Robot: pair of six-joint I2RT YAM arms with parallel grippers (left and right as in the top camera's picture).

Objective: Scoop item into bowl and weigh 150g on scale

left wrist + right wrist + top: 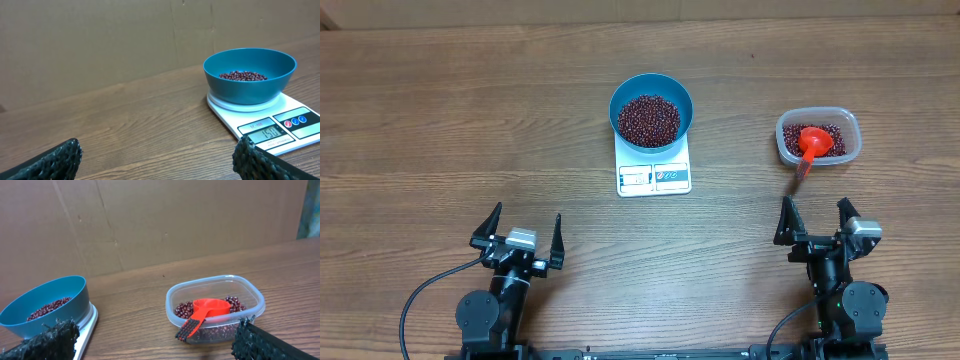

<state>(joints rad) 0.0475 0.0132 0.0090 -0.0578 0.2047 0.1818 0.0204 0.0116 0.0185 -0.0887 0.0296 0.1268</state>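
Observation:
The teal bowl [652, 110] stands on the white scale [654, 176] at the table's middle, with a heap of dark red beans [649, 119] inside it. In the left wrist view the bowl [249, 75] sits on the scale [280, 125], whose display is lit. More beans [235, 303] lie in a clear tub [818, 138] to the right, where the orange-red scoop [811, 146] rests with its handle over the rim. My left gripper [518, 233] and right gripper [817, 221] hang open and empty near the front edge, well short of bowl and tub.
A brown cardboard wall [175, 220] stands behind the table. The wooden tabletop [470, 110] stretches bare to the left of the scale and between scale and tub. The tub [215, 307] lies just ahead of my right fingers [252, 342].

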